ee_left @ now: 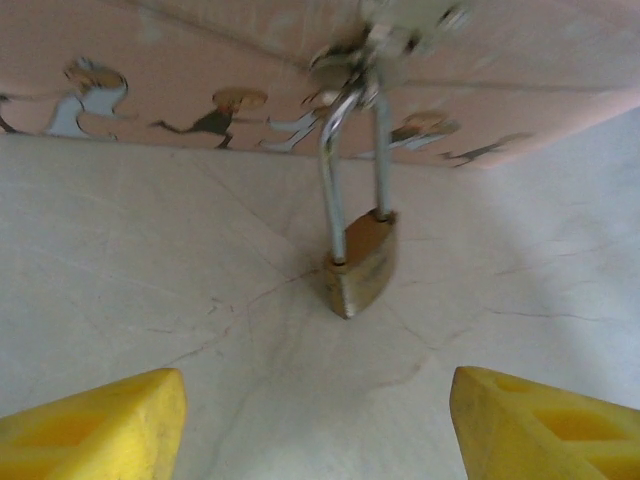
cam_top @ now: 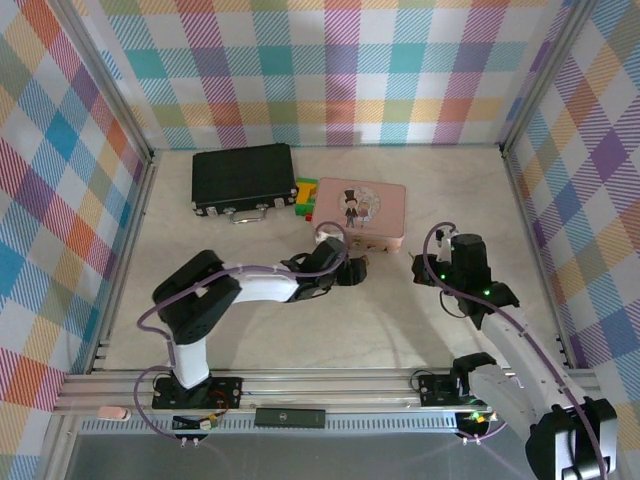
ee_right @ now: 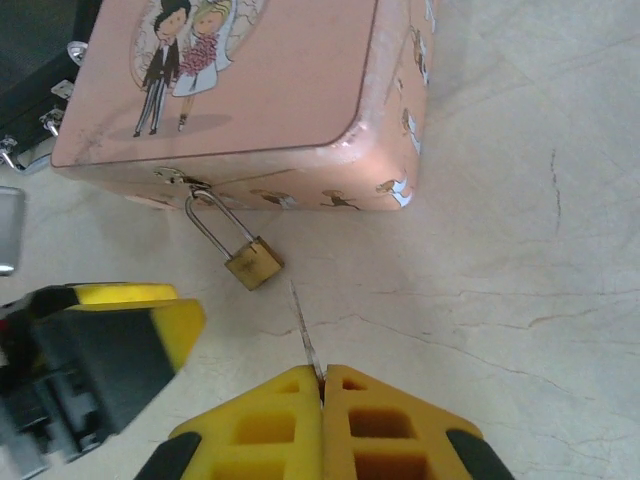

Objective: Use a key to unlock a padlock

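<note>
The small brass padlock (ee_left: 360,268) hangs by its silver shackle (ee_left: 330,180) from the hasp on the front of the pink tin box (ee_right: 250,90), its body resting on the table. My left gripper (ee_left: 318,430) is open, with its yellow fingers (ee_left: 100,425) wide on either side and a little short of the lock. My right gripper (ee_right: 322,375) is shut on the key (ee_right: 305,335). The thin blade points at the padlock (ee_right: 252,263), a short gap away from it. In the top view the left gripper (cam_top: 356,268) and right gripper (cam_top: 420,268) face each other in front of the tin (cam_top: 360,205).
A black case (cam_top: 243,178) lies at the back left of the tin, with coloured toy blocks (cam_top: 305,195) between the two. The left gripper's finger (ee_right: 110,330) stands close on the left of the key. Checked walls enclose the pale table (cam_top: 250,330).
</note>
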Controlling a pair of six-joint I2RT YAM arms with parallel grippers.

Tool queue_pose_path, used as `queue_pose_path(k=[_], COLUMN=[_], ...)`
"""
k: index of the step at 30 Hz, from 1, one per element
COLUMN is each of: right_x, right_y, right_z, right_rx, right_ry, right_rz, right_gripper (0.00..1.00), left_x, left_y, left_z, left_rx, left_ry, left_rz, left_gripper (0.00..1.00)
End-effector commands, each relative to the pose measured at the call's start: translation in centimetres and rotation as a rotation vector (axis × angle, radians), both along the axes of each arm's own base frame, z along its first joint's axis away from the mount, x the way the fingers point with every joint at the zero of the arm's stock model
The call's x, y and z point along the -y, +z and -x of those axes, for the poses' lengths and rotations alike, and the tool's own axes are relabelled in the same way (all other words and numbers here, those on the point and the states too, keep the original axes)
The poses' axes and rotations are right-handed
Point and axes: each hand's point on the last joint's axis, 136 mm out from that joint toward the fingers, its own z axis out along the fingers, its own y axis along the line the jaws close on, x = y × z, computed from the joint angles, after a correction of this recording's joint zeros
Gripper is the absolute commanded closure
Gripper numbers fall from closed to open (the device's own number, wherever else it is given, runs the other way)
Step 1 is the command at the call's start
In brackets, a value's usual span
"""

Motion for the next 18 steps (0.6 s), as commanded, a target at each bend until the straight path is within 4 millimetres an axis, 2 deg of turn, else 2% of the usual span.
queue_pose_path(k=[1,10,18], right_x=[-0.5,-1.4,-1.2], right_y=[0.4,-0.3,-0.2], right_z=[0.0,-0.8,-1.0], right_rx=[0.024,0.021,0.033], right_ry=[0.045,0.074,0.065], right_rz=[-0.037,-0.096,-0.106], right_gripper=[1.0,1.0,1.0], left_x=[0.8,3.2,2.9], left_y=[-0.2,-2.9,-4.8], left_z=[-1.6,-3.5,-4.0], left_rx=[0.083,0.12,0.111], left_ry=[0.05,0.09,0.116], left_rz=[-0.043,-0.04,-0.096], left_gripper=[0.3,0.32,0.53])
